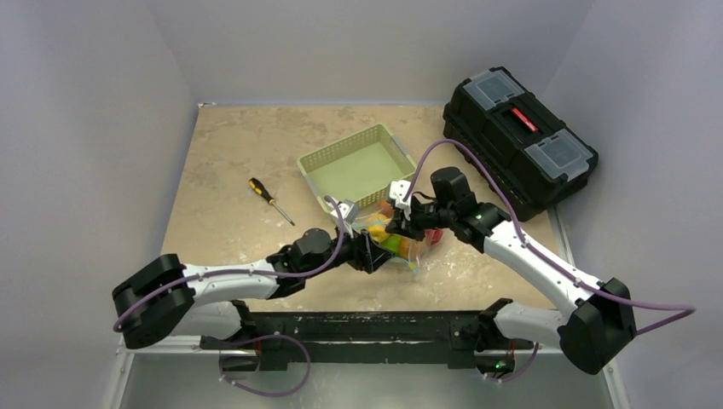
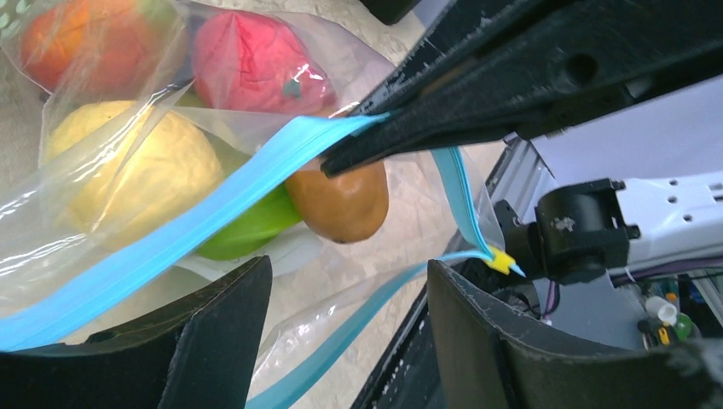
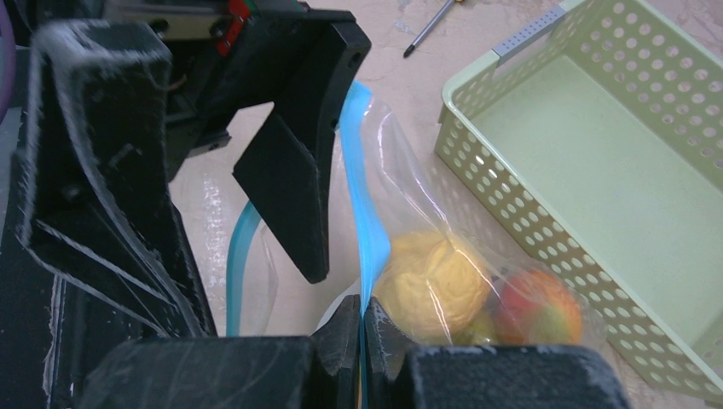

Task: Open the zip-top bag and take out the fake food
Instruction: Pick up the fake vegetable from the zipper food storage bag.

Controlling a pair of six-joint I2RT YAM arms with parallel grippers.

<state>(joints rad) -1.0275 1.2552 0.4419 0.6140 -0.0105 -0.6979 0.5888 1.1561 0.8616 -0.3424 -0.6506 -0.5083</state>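
Lying on the speckled beige counter (image 1: 230,153), just in front of a pale green perforated plastic basket (image 1: 341,143), the zip-top bag (image 1: 401,243) sits between the two arms near the counter's near edge. Its film is clear, thin and crinkled, with glare along the folds. A smooth light-blue zipper strip (image 2: 213,196) edges the mouth and ends in a small yellow slider (image 2: 501,260).

The two lips of the mouth stand apart. The fake food is inside the bag: a bumpy red piece (image 2: 256,60), a rounded matte yellow one (image 2: 136,170), a glossy green one (image 2: 247,230), a smooth brown egg-shaped one (image 2: 341,200) and an orange one (image 2: 85,38).

The right end effector (image 3: 363,328) is clenched on one blue lip, its black fingers pressed together over the strip. The left end effector (image 2: 345,281) is released, with its jaws spread on either side of the other lip and not pinching it.

A yellow-and-black-handled screwdriver (image 1: 268,198) lies well to the left. A black toolbox (image 1: 520,141) with a red handle sits at the far right corner.
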